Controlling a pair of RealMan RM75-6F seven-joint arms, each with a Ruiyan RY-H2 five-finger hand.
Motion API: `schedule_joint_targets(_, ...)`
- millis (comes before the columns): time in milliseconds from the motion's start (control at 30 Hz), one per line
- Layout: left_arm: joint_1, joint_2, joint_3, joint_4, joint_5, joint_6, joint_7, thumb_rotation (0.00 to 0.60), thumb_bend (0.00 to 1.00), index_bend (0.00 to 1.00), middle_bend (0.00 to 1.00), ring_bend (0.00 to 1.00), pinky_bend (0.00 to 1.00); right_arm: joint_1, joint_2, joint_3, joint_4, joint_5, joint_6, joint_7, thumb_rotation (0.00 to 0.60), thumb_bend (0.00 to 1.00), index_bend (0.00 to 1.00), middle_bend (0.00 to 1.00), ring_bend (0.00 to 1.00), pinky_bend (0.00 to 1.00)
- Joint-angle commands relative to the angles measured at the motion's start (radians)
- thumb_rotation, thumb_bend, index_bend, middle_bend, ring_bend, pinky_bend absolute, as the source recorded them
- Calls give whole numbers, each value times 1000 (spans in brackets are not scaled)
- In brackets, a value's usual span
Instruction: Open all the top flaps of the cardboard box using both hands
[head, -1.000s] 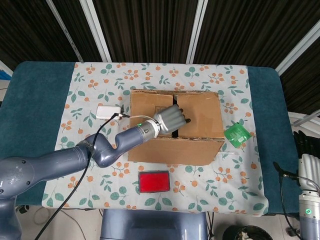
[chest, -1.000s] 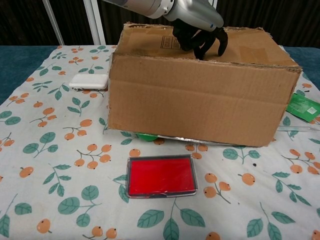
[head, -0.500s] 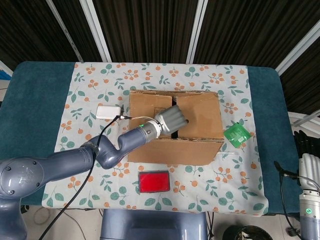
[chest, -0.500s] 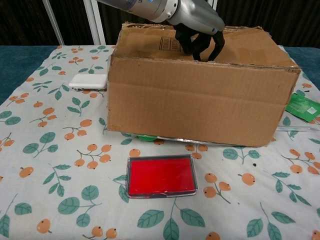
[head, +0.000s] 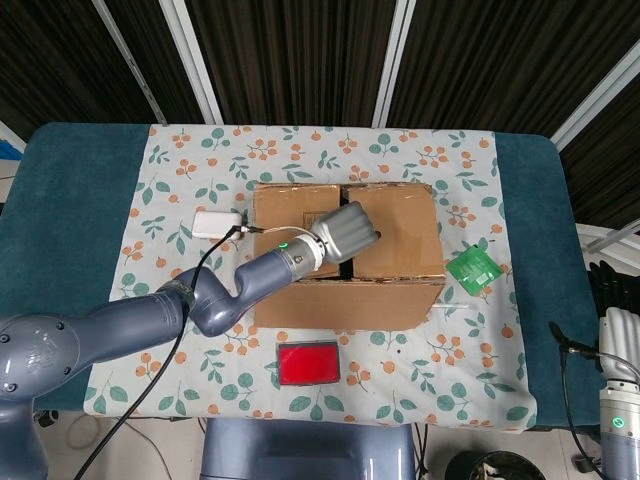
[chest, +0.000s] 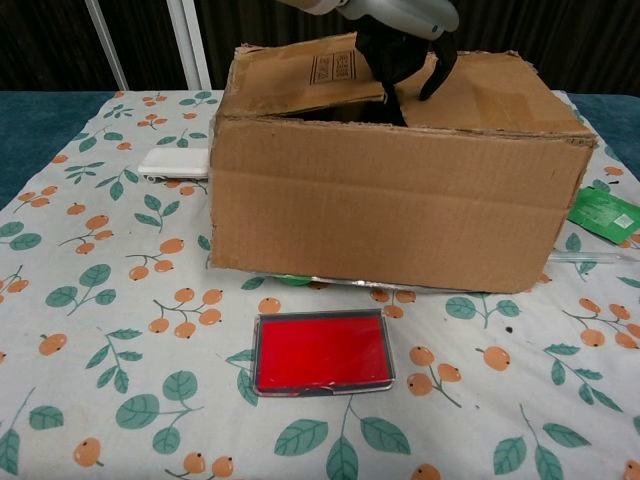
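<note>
the box (chest: 390, 210) is looking like matt, rough cardboard; the red case (chest: 322, 352) is showing glossy plastic.

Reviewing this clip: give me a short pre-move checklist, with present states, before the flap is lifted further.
1. Left hand at the seam of the cardboard box: ok.
2. Fingers hooked under the left top flap: cannot tell.
3. That flap raised at the seam: ok.
4. Right top flap opened: not ok, lies flat.
5. Right hand ready at the box: not ok, well away from it.
6. Red case apart from the box: ok.
</note>
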Motion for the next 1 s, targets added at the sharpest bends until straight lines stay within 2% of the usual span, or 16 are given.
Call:
schedule_joint_targets(33, -9, 34, 7, -31, -5, 6, 11, 600, 1000, 350, 625, 548, 562, 0, 0, 1, 0, 0, 0, 1, 600, 287, 0, 0, 2, 228)
schedule_joint_targets(600, -13, 270, 13, -248, -24, 71, 36, 600, 1000, 353, 625, 548, 563, -3, -5, -4, -4, -7, -3, -1, 600, 290, 0, 0, 2, 228)
schedule_joint_targets(1000, 4, 434, 21, -396, -13, 75, 40, 600, 1000, 359, 629, 553, 567, -3, -6, -3, -7, -9, -5, -5, 600, 290, 0, 0, 1, 228)
